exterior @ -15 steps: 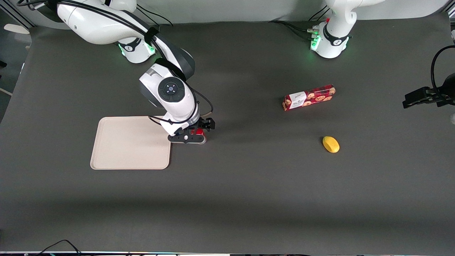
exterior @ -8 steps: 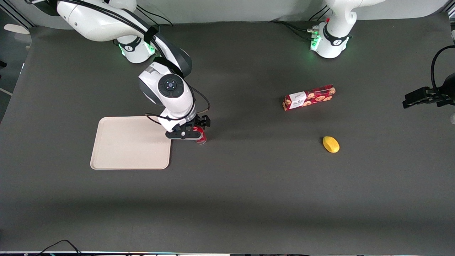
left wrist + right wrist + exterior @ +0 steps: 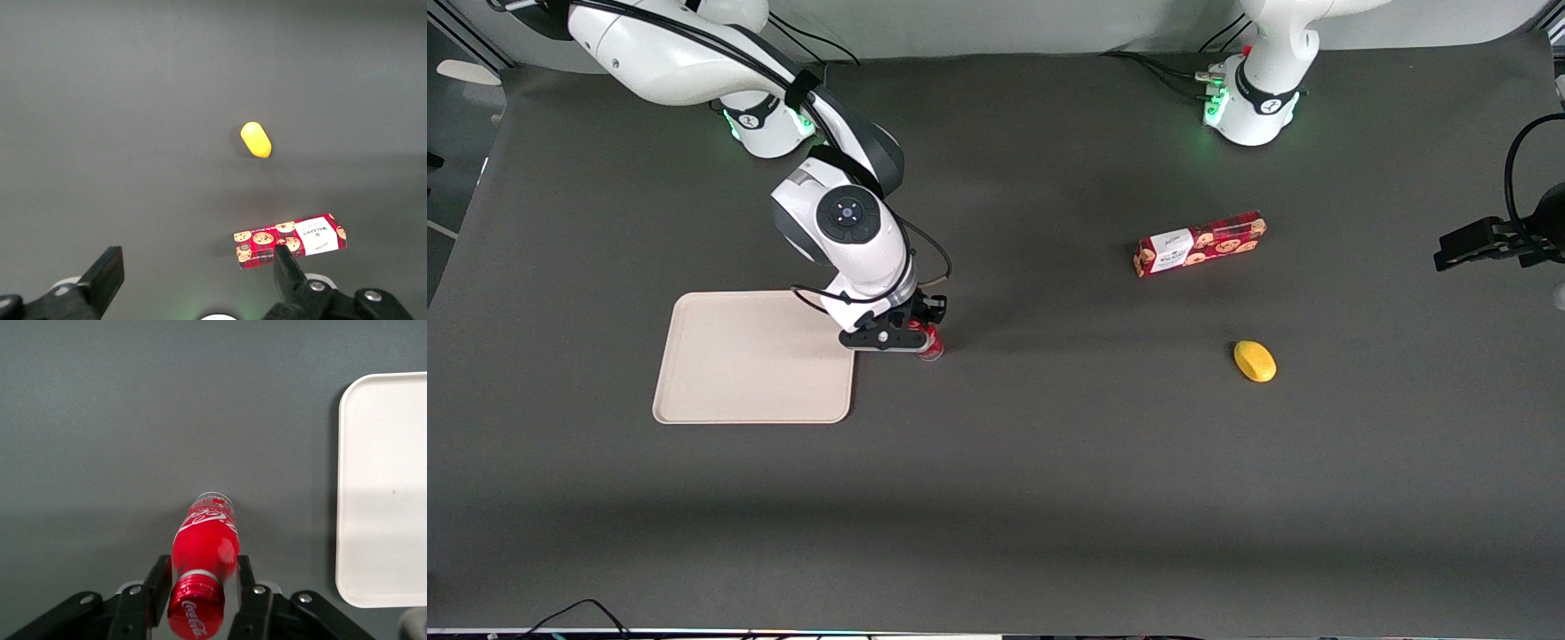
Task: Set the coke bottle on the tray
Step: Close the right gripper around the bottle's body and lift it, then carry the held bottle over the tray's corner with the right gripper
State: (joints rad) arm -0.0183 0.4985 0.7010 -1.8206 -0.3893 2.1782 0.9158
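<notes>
Just beside the tray (image 3: 751, 357), off its edge on the parked arm's side, the end effector (image 3: 911, 336) is closing on the bottle (image 3: 930, 342), its fingers (image 3: 157, 590) around the upper body under the cap. Over the last second the wrist has come down a little, and the bottle has stayed put; its clear base still stands on the surface (image 3: 1049, 462). The grasp is not yet complete, so the lift has not begun. The carry over the rim is still to come. The box (image 3: 1199, 244) and the yellow object (image 3: 1255, 361) lie well apart, toward the parked arm's end.
</notes>
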